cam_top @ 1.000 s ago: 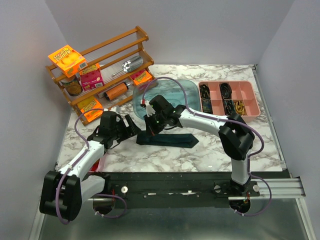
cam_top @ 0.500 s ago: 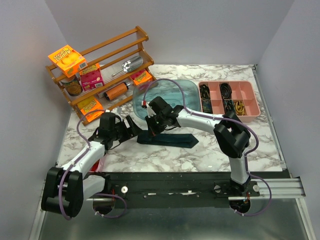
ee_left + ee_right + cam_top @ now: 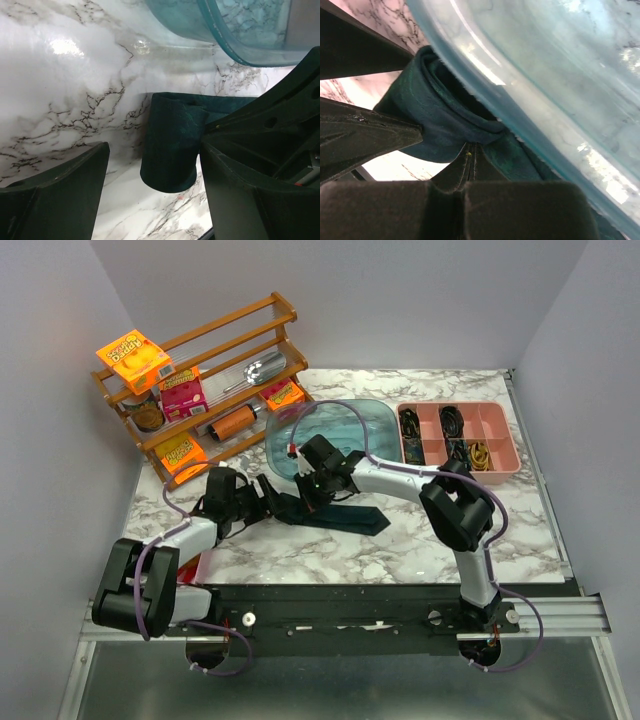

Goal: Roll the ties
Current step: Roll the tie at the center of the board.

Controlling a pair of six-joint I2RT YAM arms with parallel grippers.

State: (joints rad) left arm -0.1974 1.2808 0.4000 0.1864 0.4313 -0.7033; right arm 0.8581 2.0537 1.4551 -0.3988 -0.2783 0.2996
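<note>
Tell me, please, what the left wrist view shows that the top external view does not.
Only the left wrist view shows one end of the tie curled into a loose tube inside the open left gripper. Only the top external view shows the rest of the tie lying flat, stretching rightward over the marble table, plus the wooden rack and the pink tray. Both show the tie, the blue tub behind it and the marble table.

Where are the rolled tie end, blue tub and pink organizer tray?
rolled tie end (image 3: pixel 170 145): left wrist view, roll's outer wrap.
blue tub (image 3: pixel 330 430): top external view, bare floor.
pink organizer tray (image 3: pixel 490 422): top external view, bare compartment.
</note>
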